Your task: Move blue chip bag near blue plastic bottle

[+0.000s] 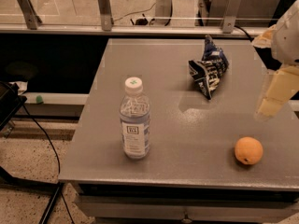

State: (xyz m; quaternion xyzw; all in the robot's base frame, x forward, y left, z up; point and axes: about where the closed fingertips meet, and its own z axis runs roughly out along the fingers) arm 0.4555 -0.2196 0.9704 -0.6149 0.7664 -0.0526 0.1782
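The blue chip bag (208,70) is a crumpled dark blue foil bag with white lettering. It lies toward the back of the grey table (187,125), just right of centre. The blue plastic bottle (135,121) stands upright near the table's front left; it is clear with a white cap and a white-and-blue label. My gripper (276,91) is a pale cream shape at the right edge of the view, hanging above the table's right side. It is to the right of the bag and apart from it, holding nothing that I can see.
A round orange fruit (248,150) sits near the front right of the table, below the gripper. A glass railing with metal posts (103,8) runs behind the table. A black cable (44,134) and dark equipment lie on the floor to the left.
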